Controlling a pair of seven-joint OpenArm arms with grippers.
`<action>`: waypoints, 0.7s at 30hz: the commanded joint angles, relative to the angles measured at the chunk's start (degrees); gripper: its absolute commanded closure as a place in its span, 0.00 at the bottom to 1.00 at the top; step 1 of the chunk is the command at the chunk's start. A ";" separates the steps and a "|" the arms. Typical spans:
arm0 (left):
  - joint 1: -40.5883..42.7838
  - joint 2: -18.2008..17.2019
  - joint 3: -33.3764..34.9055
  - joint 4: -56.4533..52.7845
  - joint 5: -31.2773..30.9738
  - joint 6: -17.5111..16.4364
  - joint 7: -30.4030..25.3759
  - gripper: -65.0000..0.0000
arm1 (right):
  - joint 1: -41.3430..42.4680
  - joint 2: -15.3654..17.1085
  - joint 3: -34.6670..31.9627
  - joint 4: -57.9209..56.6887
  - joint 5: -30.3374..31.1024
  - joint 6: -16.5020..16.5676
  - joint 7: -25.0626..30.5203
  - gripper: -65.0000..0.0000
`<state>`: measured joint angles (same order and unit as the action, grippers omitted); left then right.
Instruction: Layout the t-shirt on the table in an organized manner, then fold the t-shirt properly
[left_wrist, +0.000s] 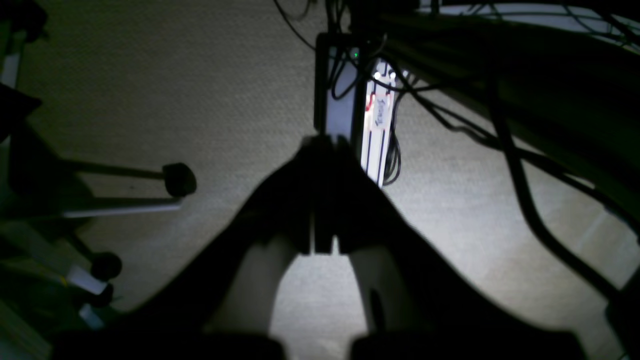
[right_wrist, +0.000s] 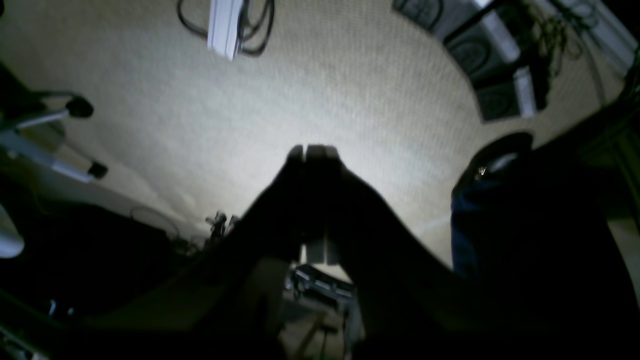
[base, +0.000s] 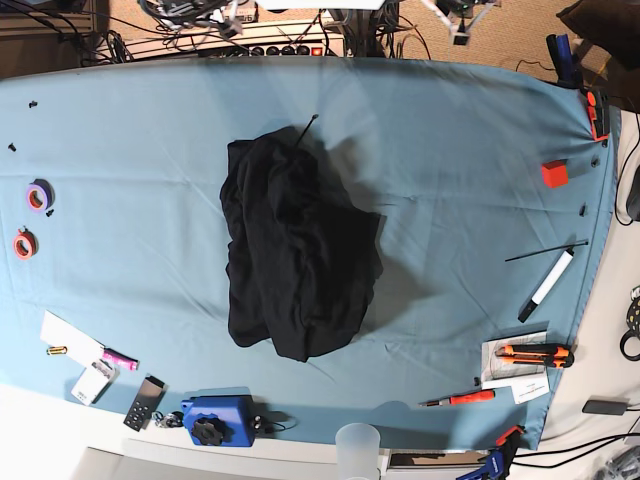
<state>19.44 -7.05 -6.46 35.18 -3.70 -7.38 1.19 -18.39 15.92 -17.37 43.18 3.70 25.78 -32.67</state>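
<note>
Claws (left_wrist: 322, 145) (right_wrist: 312, 150) closed; t-shirt (base: 298, 255) heaped on table (base: 450, 180)

place: lab/workshop | desk (base: 470, 120): teal cloth cover | on it: tape rolls (base: 32, 220), utility knife (base: 535, 352), screwdriver (base: 458, 399), marker (base: 545, 285), blue tool (base: 215, 420) | back edge: power strip (base: 285, 50), cables (base: 120, 45) | floor: beige carpet (left_wrist: 165, 90), power strip (left_wrist: 377, 130), cords

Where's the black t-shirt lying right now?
In the base view, the t-shirt lies crumpled in a heap near the middle of the table, slightly left of centre, with the blue device at the near edge below it.
</note>
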 joint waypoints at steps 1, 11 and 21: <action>1.75 -1.05 -0.04 1.77 -1.11 -0.22 0.15 1.00 | -1.42 1.42 0.07 2.08 1.16 0.52 -0.90 1.00; 14.49 -4.76 -0.07 21.51 -5.75 -0.20 6.99 1.00 | -10.10 8.46 0.22 18.18 10.43 0.48 -5.86 1.00; 25.59 -5.44 -0.07 41.79 -5.53 -1.66 20.57 1.00 | -17.64 9.01 5.40 32.46 11.50 0.46 -13.42 1.00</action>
<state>43.94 -12.08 -6.44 76.66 -9.10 -8.86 22.39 -35.48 24.12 -12.16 75.20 15.03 25.93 -46.06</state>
